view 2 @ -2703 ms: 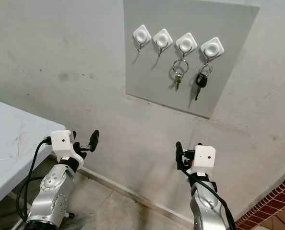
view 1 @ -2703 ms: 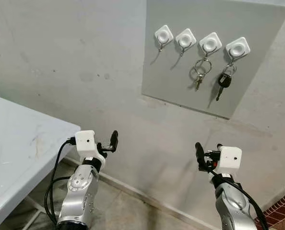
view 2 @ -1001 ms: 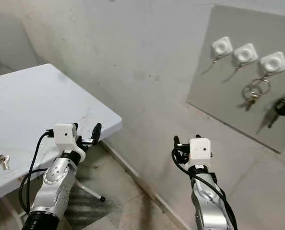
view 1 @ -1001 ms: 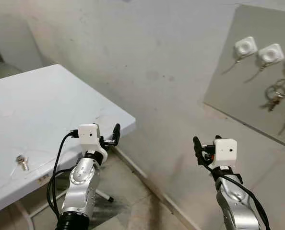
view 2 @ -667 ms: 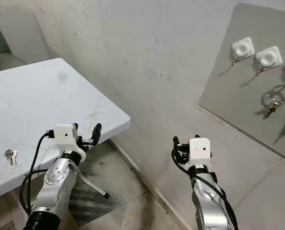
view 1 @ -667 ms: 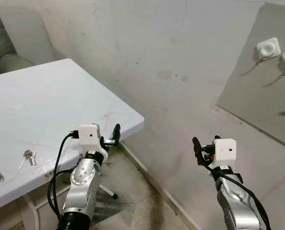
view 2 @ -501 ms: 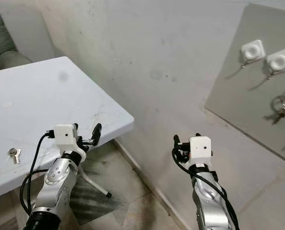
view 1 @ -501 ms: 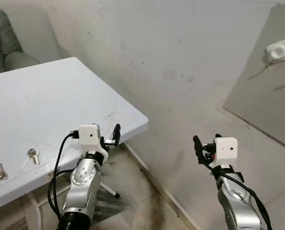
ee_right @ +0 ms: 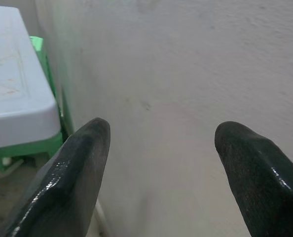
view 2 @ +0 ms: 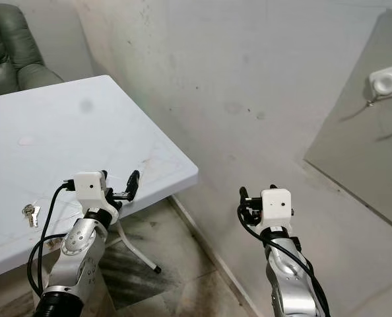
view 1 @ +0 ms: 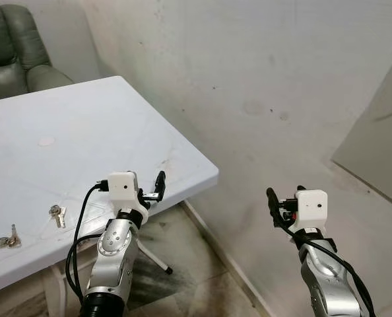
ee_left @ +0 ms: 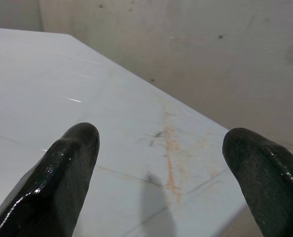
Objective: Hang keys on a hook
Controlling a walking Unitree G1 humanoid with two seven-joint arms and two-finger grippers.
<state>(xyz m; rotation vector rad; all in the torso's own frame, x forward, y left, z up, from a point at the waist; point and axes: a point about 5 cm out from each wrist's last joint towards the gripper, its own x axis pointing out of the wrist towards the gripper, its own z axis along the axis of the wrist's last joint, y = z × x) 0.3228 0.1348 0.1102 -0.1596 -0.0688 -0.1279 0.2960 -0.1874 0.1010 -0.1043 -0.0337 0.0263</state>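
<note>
1. Armchair [view 1: 14,39] — dark green, upper left of the frame, behind the table's far edge.
2. White table [view 1: 103,132] — fills the left half; its surface bears faint orange scuffs near the corner, and a folding leg [view 1: 153,257] shows beneath it on the tiled floor [view 1: 183,277].
3. Keys [view 1: 56,214] — a small bunch lying flat on the table at lower left; a second bunch [view 1: 4,241] lies at the left edge, well apart from both grippers.
4. Left gripper [view 1: 158,187] — raised over the table's near corner, fingers [ee_left: 62,173] spread wide, empty.
5. Wall [view 1: 262,86] — pale, stained plaster; no legible writing.
6. Right gripper [view 1: 275,206] — lower right, facing the wall, fingers [ee_right: 77,168] apart, holding nothing.
7. Grey board [view 2: 361,132] — right edge, carrying four white hooks, most of them out of view.
</note>
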